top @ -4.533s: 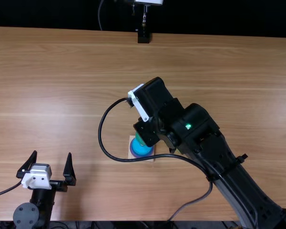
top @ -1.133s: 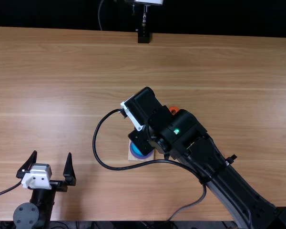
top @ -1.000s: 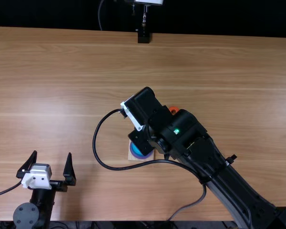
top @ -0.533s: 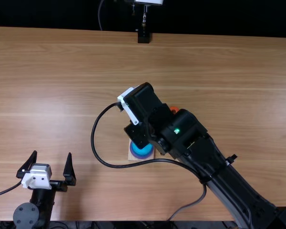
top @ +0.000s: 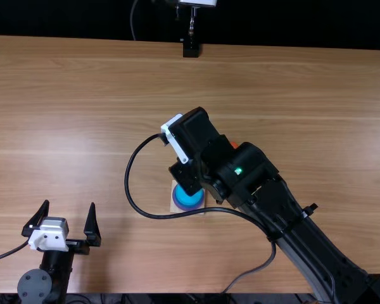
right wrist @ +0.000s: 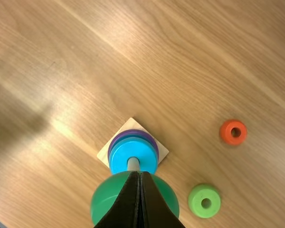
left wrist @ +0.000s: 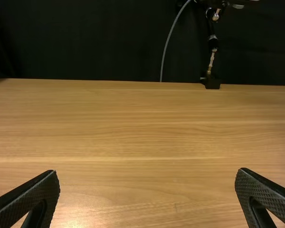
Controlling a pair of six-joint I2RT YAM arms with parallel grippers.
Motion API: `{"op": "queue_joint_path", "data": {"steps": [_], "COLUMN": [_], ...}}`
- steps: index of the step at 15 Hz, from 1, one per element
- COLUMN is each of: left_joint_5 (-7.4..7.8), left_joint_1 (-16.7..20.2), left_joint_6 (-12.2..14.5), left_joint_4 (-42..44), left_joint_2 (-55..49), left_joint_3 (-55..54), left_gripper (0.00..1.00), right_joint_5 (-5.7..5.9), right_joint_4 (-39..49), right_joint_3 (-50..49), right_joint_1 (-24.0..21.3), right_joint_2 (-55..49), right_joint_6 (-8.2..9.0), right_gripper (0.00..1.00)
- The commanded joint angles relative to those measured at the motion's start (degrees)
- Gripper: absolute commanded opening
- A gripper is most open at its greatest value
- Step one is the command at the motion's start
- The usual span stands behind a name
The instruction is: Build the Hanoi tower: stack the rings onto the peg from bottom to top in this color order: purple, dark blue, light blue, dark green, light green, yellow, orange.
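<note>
My right gripper (top: 187,176) hangs just beyond the square wooden base (top: 176,206). In the right wrist view my right gripper (right wrist: 140,175) is shut on the dark green ring (right wrist: 107,194), held beside the top of the peg (right wrist: 133,164). The light blue ring (right wrist: 126,151) lies around the peg, over a darker blue edge and the wider purple ring (right wrist: 153,142). Loose on the table are the orange ring (right wrist: 233,132) and the light green ring (right wrist: 204,201). My left gripper (top: 62,218) stands open and empty; its own view shows my left gripper (left wrist: 147,173) with fingers wide apart.
The right arm's black cable (top: 128,183) loops left of the base and across its near side. A black stand (top: 190,48) is at the table's far edge.
Over the last second, my right gripper has shifted slightly away from the table's near edge, then a little to the right, uncovering more of the light blue ring. The left arm has stayed put.
</note>
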Motion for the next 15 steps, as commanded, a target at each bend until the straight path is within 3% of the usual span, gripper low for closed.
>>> {"op": "queue_joint_path", "data": {"steps": [1,15], "left_joint_5": [0.42,0.42], "left_joint_1": [0.44,0.35], "left_joint_6": [0.3,0.2], "left_joint_4": [-1.0,-1.0], "left_joint_2": [-0.69,-0.69], "left_joint_3": [-0.93,-0.93], "left_gripper": [1.0,1.0], "right_joint_5": [0.46,0.46], "right_joint_4": [-0.12,-1.91], "right_joint_3": [0.67,-2.32], "right_joint_1": [-0.35,-0.43], "right_joint_2": [-0.69,-0.96], "right_joint_6": [-0.13,-0.44], "right_gripper": [0.0,0.0]}}
